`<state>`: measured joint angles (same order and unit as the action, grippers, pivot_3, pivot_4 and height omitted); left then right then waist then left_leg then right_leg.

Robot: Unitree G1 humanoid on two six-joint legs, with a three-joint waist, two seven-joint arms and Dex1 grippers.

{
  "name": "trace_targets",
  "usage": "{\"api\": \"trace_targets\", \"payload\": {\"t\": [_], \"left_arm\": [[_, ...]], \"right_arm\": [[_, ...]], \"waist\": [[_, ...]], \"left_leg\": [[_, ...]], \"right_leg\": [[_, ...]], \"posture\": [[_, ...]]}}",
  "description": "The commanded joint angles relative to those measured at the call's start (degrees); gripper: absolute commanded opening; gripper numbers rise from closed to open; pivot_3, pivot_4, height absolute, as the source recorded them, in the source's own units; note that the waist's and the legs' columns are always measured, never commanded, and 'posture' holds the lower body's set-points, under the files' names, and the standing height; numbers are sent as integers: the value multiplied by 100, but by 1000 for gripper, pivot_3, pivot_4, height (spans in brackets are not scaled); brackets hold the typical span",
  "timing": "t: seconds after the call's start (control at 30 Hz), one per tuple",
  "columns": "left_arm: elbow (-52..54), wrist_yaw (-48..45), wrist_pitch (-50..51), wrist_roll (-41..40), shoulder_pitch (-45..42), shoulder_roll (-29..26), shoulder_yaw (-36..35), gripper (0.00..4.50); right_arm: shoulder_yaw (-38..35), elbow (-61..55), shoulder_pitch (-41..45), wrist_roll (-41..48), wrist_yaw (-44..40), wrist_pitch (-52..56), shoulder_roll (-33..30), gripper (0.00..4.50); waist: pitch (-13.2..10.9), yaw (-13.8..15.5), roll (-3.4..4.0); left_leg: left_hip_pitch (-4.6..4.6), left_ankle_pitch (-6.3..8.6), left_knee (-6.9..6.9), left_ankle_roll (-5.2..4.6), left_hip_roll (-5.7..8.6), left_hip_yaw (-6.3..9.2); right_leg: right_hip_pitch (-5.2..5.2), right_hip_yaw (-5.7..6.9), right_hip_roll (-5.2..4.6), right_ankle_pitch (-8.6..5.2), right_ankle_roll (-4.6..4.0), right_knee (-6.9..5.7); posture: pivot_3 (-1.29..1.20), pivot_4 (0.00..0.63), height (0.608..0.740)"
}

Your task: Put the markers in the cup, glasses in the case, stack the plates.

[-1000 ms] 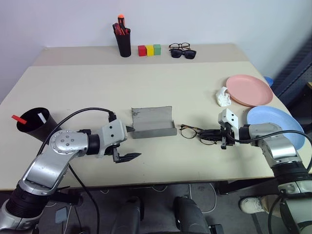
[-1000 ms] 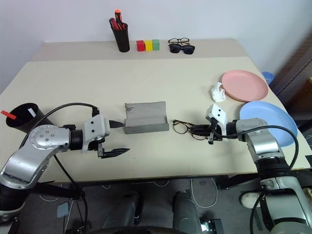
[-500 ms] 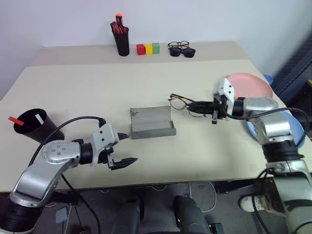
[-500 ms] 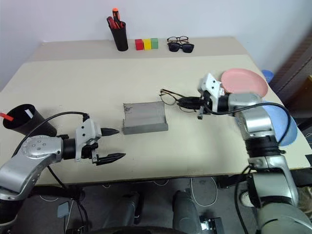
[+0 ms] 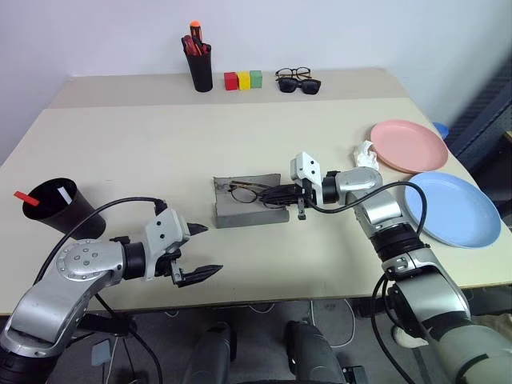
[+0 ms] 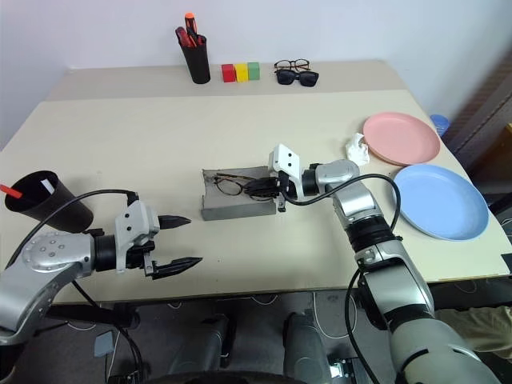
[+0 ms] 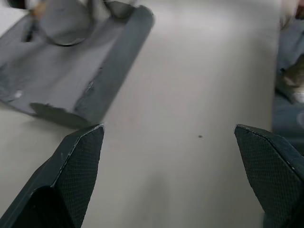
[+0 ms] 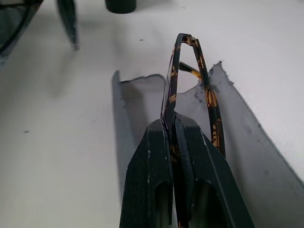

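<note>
The grey case (image 5: pixel 254 216) lies open in the middle of the table. My right gripper (image 5: pixel 274 194) is shut on the thin wire-rimmed glasses (image 5: pixel 243 190) and holds them just over the case's tray; the right wrist view shows the frame (image 8: pixel 183 71) pinched between the fingers above the case (image 8: pixel 237 142). My left gripper (image 5: pixel 210 250) hangs open and empty near the table's front edge, left of the case (image 7: pixel 71 80). The black cup (image 5: pixel 56 210) at the far left holds the red marker (image 5: pixel 30 197) and the white marker (image 5: pixel 66 193). The pink plate (image 5: pixel 410 146) and blue plate (image 5: pixel 452 210) lie side by side at the right.
At the back edge stand a black pen pot (image 5: pixel 202 70) with red-orange pens, three coloured blocks (image 5: pixel 244 80) and two other pairs of glasses (image 5: pixel 298 82). A small white crumpled thing (image 5: pixel 366 154) lies beside the pink plate.
My right gripper lifted the glasses off the table and carried them left until they hang over the open case. My left gripper drew back a little toward the front edge.
</note>
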<state>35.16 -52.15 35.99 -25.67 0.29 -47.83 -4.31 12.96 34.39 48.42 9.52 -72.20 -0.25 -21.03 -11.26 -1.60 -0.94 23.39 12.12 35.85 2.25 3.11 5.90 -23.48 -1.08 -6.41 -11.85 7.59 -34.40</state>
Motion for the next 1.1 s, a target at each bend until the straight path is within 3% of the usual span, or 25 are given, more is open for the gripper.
{"api": "trace_targets", "payload": {"t": [0.03,0.53,0.63,0.87,1.0,1.1], "left_arm": [[297,93,21,-102,87,-68,-199,4500],[435,267,50,-237,271,-87,-289,4500],[432,280,70,-267,248,-91,-318,4500],[386,349,109,-384,169,-70,-442,4500],[48,748,141,-431,-406,226,-491,4500],[-525,1004,343,-412,-1145,382,-452,4500]], "right_arm": [[-120,268,290,-62,63,-363,124,43],[12,370,268,-153,-538,-311,193,43],[63,404,239,-240,-573,-302,180,989],[-24,334,38,-356,-348,-352,42,4459],[-311,-570,-414,-120,-183,111,-383,4459],[-658,-1974,-1229,118,-28,787,-1012,4459]], "waist": [[0,-36,0],[0,-96,0],[0,-96,1],[0,-88,0],[-1,-37,1],[0,65,1]], "left_leg": [[0,-1,-3,1,0,1],[-3,-5,-18,7,0,6],[-3,-5,-18,8,0,6],[-3,-5,-19,8,0,6],[-2,-6,-17,10,2,10],[-3,-7,-15,11,3,15]], "right_leg": [[-1,0,0,0,0,-2],[-9,-1,4,-1,-1,-9],[-9,-1,4,-1,-1,-9],[-9,-1,4,-1,-1,-9],[-7,0,4,-1,-1,-9],[-4,1,4,0,1,-11]], "posture": [[0,150,740],[0,150,740],[0,150,740],[0,150,740],[0,150,740],[0,150,740]]}}
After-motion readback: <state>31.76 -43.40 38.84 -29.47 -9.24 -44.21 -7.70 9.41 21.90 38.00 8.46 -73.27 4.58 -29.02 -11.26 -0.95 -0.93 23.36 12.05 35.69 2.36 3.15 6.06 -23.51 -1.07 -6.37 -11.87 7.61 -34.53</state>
